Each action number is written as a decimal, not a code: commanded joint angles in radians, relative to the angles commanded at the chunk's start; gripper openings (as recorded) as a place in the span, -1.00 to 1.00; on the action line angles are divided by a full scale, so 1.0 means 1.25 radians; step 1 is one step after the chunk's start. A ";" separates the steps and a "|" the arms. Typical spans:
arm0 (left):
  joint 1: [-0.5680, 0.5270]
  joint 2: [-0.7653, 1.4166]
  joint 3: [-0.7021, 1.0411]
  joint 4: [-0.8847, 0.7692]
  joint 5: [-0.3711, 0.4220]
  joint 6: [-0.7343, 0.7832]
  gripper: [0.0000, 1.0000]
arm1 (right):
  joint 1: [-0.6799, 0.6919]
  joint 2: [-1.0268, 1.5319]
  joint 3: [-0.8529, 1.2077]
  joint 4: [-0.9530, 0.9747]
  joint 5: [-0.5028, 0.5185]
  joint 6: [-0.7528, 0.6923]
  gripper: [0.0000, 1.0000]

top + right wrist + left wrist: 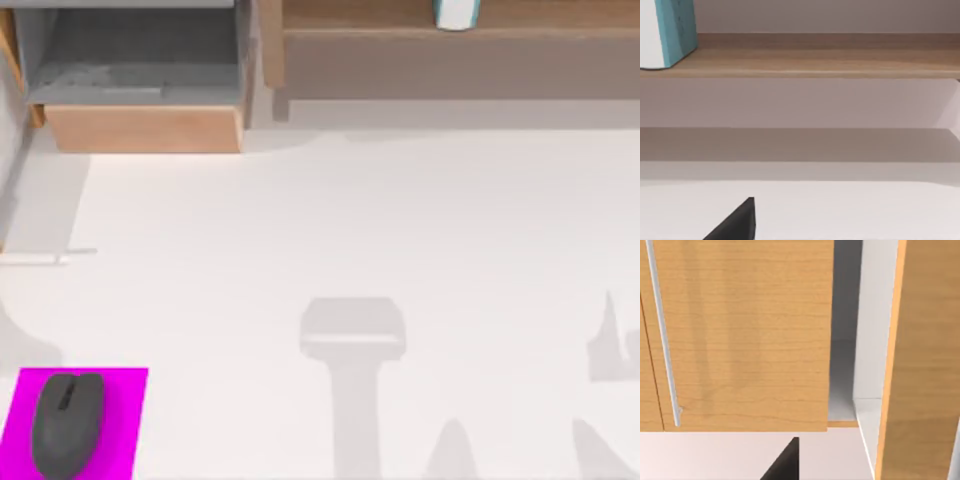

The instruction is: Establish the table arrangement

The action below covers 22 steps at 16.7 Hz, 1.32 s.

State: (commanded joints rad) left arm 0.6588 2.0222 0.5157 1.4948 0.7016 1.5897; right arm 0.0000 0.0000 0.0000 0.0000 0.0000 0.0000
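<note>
Left wrist view: a dark tip of the left gripper (785, 462) hangs near the drawer unit (740, 340); the right gripper (735, 222) faces the shelf (815, 62). Whether either gripper's fingers are spread, I cannot tell. The desk (350, 220) is rigid and not graspable. Near-left, a computer mouse (66, 422) on a magenta mat (125, 420) looks light, smooth; grip its sides. No writing readable.
</note>
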 joint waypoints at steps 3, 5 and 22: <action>0.000 0.000 0.000 0.000 0.000 0.000 -0.36 | 0.000 0.000 0.000 0.000 0.000 0.000 1.00; 0.000 0.000 0.000 0.000 0.000 0.000 -0.66 | 0.000 0.000 0.000 0.000 0.000 0.000 1.00; -0.058 0.052 0.104 -0.067 -0.055 -0.008 -1.00 | 0.000 0.000 0.000 0.000 0.000 0.000 1.00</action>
State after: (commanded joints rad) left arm 0.5866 2.0876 0.6461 1.4116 0.6329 1.5801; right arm 0.0000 0.0000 0.0000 0.0000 0.0000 0.0000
